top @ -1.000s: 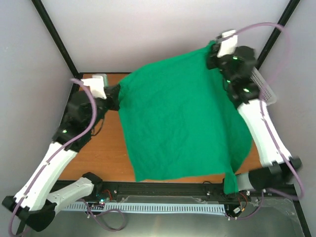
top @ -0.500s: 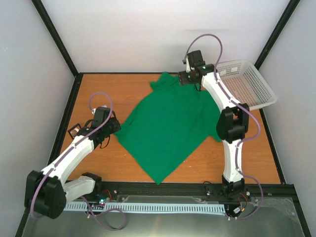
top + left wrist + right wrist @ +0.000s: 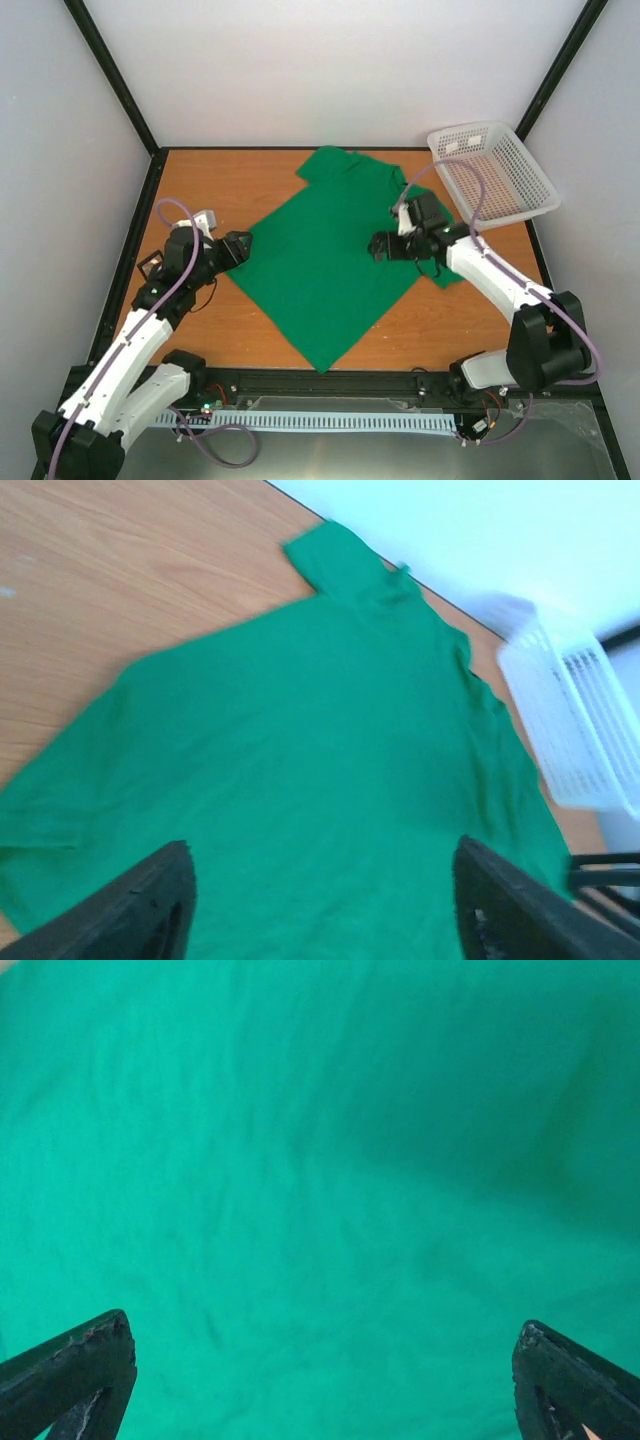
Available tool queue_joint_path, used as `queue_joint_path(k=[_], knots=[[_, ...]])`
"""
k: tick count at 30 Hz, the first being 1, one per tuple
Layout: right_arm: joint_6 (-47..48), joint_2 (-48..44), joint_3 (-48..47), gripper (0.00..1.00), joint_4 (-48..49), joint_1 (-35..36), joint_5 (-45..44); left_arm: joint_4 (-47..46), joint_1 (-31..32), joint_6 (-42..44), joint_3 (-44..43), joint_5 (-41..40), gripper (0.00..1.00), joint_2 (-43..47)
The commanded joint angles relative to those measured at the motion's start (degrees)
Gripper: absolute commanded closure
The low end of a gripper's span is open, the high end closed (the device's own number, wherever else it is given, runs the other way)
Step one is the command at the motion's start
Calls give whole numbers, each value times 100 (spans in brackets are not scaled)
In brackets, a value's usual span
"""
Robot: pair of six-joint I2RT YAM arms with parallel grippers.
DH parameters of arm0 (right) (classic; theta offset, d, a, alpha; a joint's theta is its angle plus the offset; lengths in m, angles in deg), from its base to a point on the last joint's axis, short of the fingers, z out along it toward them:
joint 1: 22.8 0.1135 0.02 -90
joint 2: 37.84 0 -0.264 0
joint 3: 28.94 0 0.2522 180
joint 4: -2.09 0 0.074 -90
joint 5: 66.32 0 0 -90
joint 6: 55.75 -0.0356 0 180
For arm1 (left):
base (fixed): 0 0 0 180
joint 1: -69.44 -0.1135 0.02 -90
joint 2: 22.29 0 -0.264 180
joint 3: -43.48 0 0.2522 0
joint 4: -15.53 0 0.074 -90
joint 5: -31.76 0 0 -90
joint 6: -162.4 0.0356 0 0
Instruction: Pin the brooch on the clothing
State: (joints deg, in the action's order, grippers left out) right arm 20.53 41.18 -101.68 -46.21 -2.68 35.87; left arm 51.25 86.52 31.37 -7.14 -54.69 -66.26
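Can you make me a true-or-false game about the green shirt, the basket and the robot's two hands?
1. The green T-shirt lies spread out on the table. True.
2. The right hand is gripping the shirt. False: its fingers are wide apart above the cloth, with nothing pinched between them.
3. The white basket sits at the table's far right corner. True.
4. The left hand is shut tight. False: its fingers are apart and hold nothing.
5. The shirt is inside the basket. False: it lies on the table, beside the basket.
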Motion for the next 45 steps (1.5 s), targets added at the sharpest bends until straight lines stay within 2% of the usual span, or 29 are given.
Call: queue_joint_path(k=[1, 2, 6, 10, 12, 14, 19, 28, 32, 35, 40, 43, 45], knots=[[-893, -67, 822, 0, 816, 701, 581, -937, -21, -108, 95, 1660, 25, -318], [-1046, -48, 937, 0, 1023, 990, 632, -1107, -21, -110, 119, 1820, 18, -441], [-1435, -10, 1217, 0, 1487, 1671, 792, -1118, -21, -244, 62, 1688, 8, -1076], [-1745, -148, 1616, 0, 1913, 1840, 906, -1600, -21, -94, 77, 2454, 8, -1815], [-1831, -158, 1799, 0, 2126, 1846, 1042, -1418, -10, -116, -70, 2566, 13, -2261], [-1830, -139, 1891, 0, 2162, 1846, 1031, -1327, 41, -106, -171, 2549, 20, -2559], [-1728, -145, 1939, 0, 1841, 1846, 601, -1308, 199, -109, -125, 2186, 20, -2857], [-2580, -841, 2961, 0, 1889, 1817, -619, -1107, 432, -608, 738, 1896, 19, -2800], [-2901, -1288, 3136, 0, 1490, 1686, -1179, -1138, 619, -945, 1229, 2101, 19, -2707], [-3106, -1793, 3154, 0, 965, 1482, -1609, -1109, 1074, -1318, 1529, 2250, 19, -2488], [-2862, -2650, 2977, 0, 527, 944, -1602, -1220, 2180, -2136, 1846, 2324, 18, -1716], [-2410, -2753, 2698, 0, 585, 675, -1301, -1101, 2525, -1955, 1535, 2288, 16, -1414], [-2056, -2429, 2464, 0, 764, 643, -761, -583, 2644, -1553, 1047, 1989, 11, -1221]])
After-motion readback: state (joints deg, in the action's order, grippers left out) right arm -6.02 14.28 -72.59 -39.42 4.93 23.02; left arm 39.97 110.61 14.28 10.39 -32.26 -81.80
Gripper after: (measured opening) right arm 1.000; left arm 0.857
